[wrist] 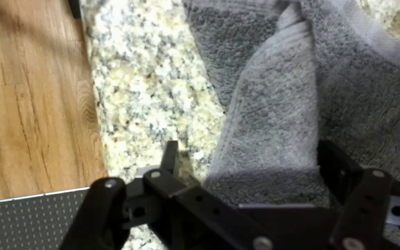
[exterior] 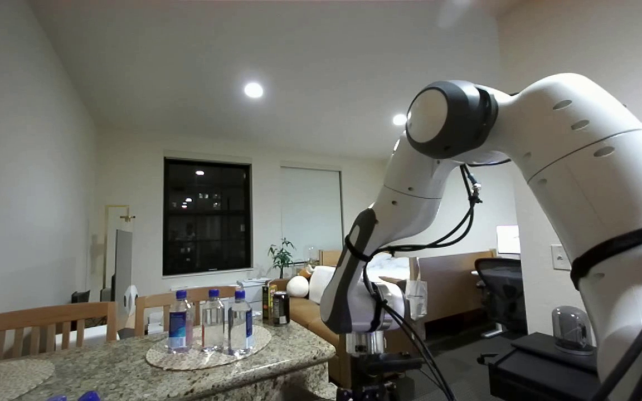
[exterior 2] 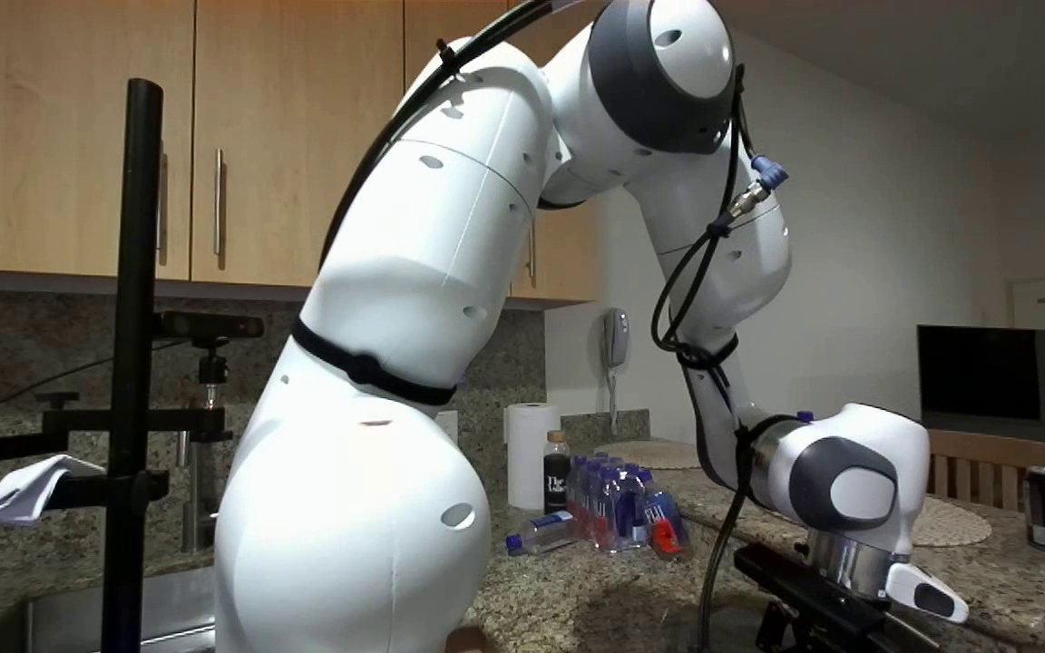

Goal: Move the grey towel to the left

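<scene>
The grey towel lies rumpled on the speckled stone tabletop, filling the middle and right of the wrist view. A raised fold runs down it toward the claw, and a pale border crosses its upper right part, past which another patch of stone shows. Left of the towel is a bare strip of tabletop, then its edge, with a wooden floor beyond.

The claw's 2 fingers stand wide apart, with the fold between them. The left finger in that view is over bare stone, apart from the towel; the right finger is right at the fold's edge, and I cannot tell whether they touch.

In both exterior views the arm bends up and over. In an exterior view, 3 water bottles stand upright on a round mat, near a black can. In an exterior view, 1 bottle lies on its side near a paper roll.
</scene>
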